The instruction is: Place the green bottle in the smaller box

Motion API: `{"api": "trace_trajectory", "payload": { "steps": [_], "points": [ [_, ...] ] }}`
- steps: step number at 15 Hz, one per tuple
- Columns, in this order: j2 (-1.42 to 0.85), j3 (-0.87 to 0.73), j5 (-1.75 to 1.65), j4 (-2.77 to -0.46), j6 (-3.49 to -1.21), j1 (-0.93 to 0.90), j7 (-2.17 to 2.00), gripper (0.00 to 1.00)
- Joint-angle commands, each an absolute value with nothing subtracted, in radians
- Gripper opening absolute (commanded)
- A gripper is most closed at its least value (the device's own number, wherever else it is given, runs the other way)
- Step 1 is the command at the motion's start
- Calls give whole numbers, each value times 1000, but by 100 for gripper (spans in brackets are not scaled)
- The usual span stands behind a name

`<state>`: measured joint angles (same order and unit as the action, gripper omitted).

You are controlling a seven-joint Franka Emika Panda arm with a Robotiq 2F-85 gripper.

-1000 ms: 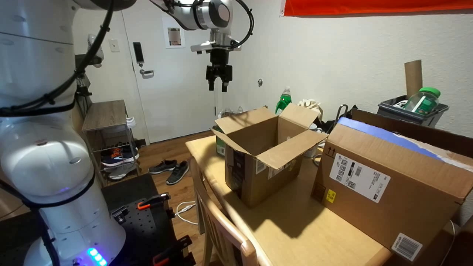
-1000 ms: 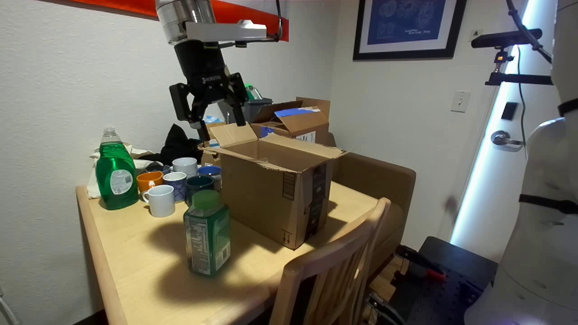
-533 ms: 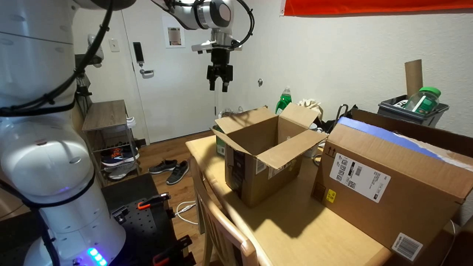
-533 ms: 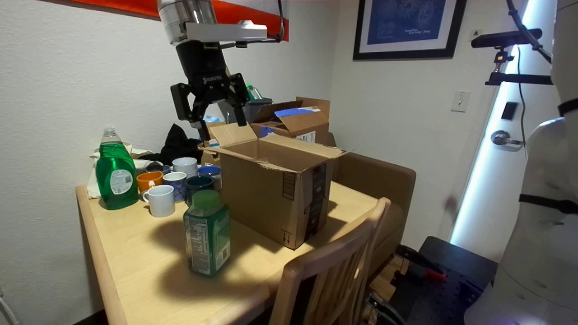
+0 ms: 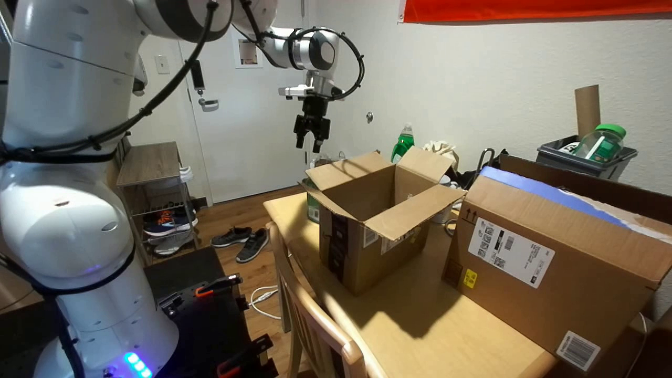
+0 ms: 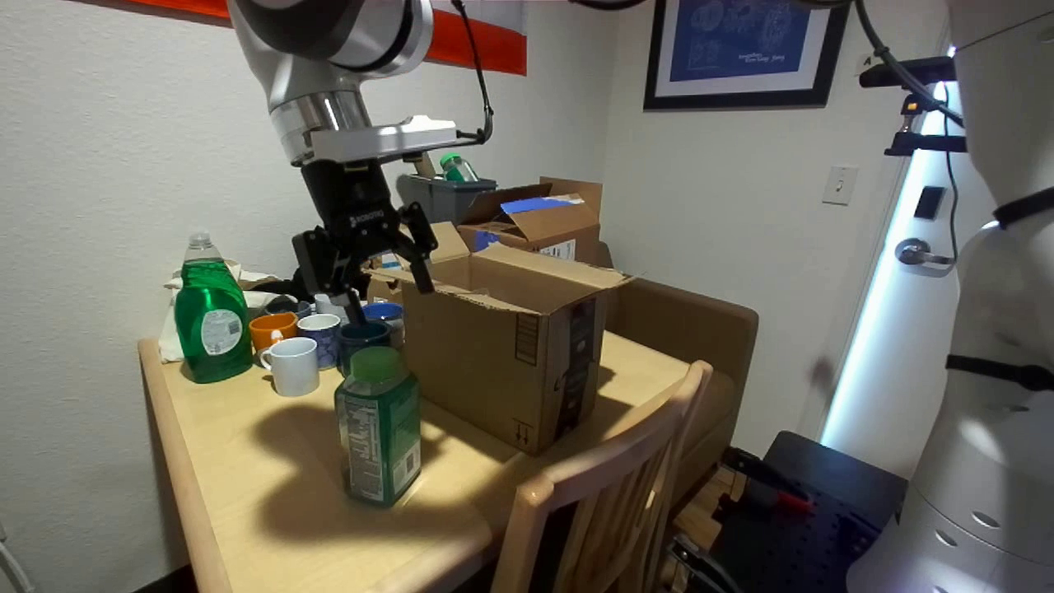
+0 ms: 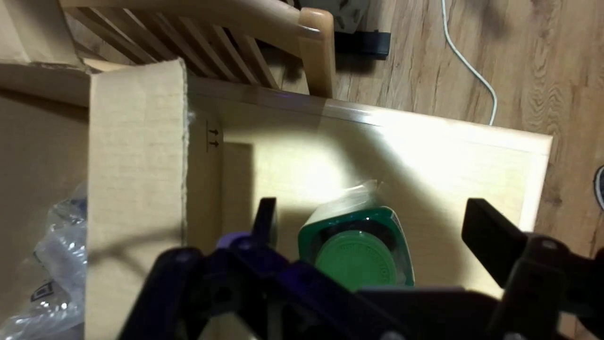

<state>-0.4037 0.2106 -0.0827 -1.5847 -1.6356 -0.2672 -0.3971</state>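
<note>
A squarish green bottle with a green lid [image 6: 377,441] stands upright on the table. In the wrist view its lid [image 7: 356,259] shows from above, partly hidden by the gripper. A taller green soap bottle [image 6: 212,317] stands by the wall, and its top shows in an exterior view [image 5: 403,144]. The smaller box [image 5: 362,252] is open cardboard with flaps out; it also shows in an exterior view [image 6: 473,371]. My gripper [image 6: 391,303] is open and empty above the table, beside this box. In the wrist view the lidded bottle lies below, between the fingertips [image 7: 373,212].
Several mugs [image 6: 294,366] stand behind the lidded bottle, near the wall. A larger cardboard box [image 5: 546,268] stands beyond the smaller one. A wooden chair [image 6: 609,478] stands against the table edge. Clear plastic packing [image 7: 61,264] lies inside the smaller box.
My gripper has moved down, its fingers now level with the smaller box's flaps in an exterior view. It stays open. The bottles and boxes have not moved.
</note>
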Motion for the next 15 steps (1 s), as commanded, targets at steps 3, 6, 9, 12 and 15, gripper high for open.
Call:
{"api": "trace_trajectory", "payload": {
  "steps": [3, 6, 9, 12, 15],
  "points": [
    [-502, 174, -57, -1489, -1645, -299, -400, 100],
    [-541, 159, -54, -1447, -1640, -301, -389, 100],
    [-587, 147, -37, -1400, -1630, -292, -374, 100],
    [-618, 131, -36, -1372, -1634, -293, -379, 100],
    [-633, 121, -36, -1352, -1639, -292, -381, 100]
  ]
}}
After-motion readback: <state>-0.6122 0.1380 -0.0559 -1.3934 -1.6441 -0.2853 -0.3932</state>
